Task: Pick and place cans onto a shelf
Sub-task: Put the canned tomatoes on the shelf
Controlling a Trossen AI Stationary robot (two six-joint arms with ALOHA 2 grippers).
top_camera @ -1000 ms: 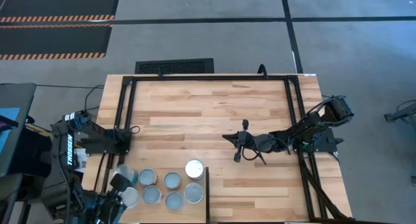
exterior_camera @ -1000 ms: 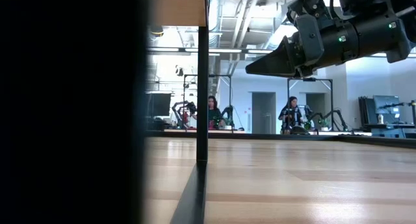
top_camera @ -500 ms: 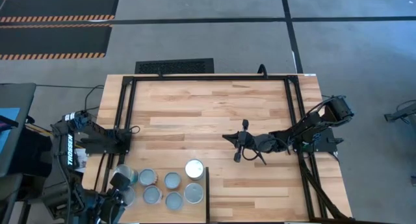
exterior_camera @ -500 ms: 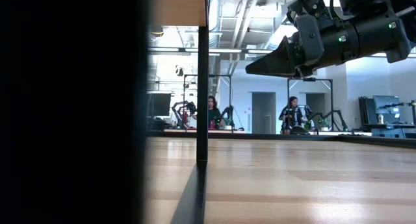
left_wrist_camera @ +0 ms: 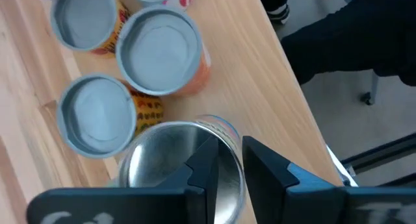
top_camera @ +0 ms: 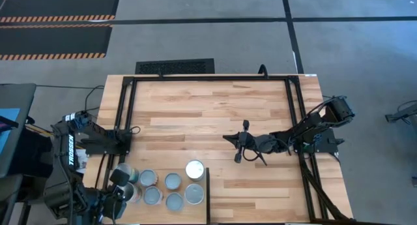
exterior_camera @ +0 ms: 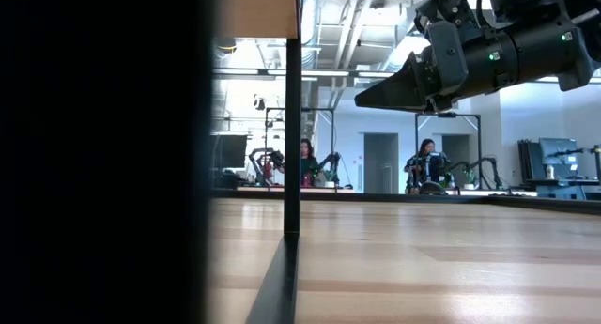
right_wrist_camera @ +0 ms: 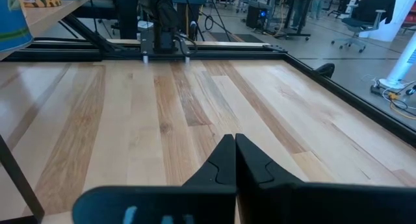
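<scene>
Because the cans (top_camera: 172,181) are packed together on the shelf (top_camera: 195,212) at the near left, the left gripper (left_wrist_camera: 224,169) works from the outer edge — its fingers slightly parted over the rim of the end can (left_wrist_camera: 175,162), not clamping it. The right gripper (top_camera: 239,149) waits shut and empty above mid-table.

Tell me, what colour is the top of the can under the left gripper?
Shiny silver metal; the can under the left gripper shows best in the left wrist view.
</scene>
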